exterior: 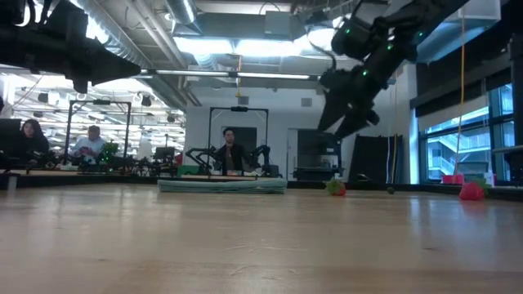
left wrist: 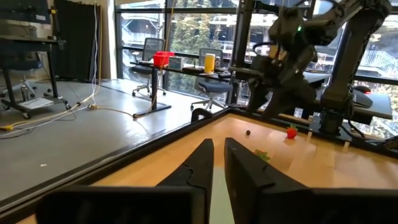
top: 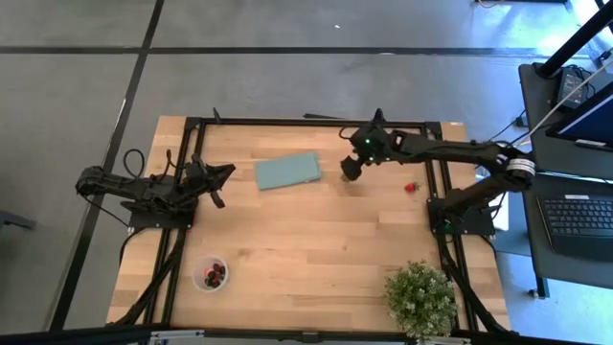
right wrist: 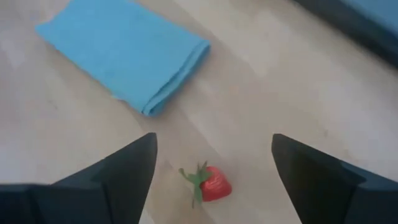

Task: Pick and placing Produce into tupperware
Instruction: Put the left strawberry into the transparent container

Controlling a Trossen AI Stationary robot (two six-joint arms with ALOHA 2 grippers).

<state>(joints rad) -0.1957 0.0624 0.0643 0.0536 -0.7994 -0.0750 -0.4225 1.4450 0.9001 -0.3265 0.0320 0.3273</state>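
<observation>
The wooden counter (top: 306,240) takes up the lower middle of the high view, framed by black rails. The right arm reaches from the right side across the far part of the counter, and its tool (top: 351,171) hangs above the wood just beside the near-right corner of a folded teal-blue cloth (top: 288,171). In the right wrist view the two dark fingers (right wrist: 118,171) are spread wide with nothing between them, and a red strawberry (right wrist: 212,183) with a green leafy cap lies on the wood below the gap, apart from both fingers and near the edge of the cloth (right wrist: 124,53). In the low view this tool (exterior: 347,122) is clearly raised off the counter, with the strawberry (exterior: 336,187) lying on the wood below it.

The left arm rests at the left edge of the counter, its tool (top: 218,182) pointing toward the cloth; in the left wrist view its fingers (left wrist: 199,168) are pressed nearly together, holding nothing.

A bushy green potted plant (top: 420,298) stands at the near-right corner. The tupperware (top: 210,274), a small round clear cup, sits on the near-left part of the counter, well apart from both tools, with red and dark pieces already inside. A second red berry (top: 411,187) lies on the wood near the right rail, and a tiny dark berry (left wrist: 248,132) lies not far from it.
</observation>
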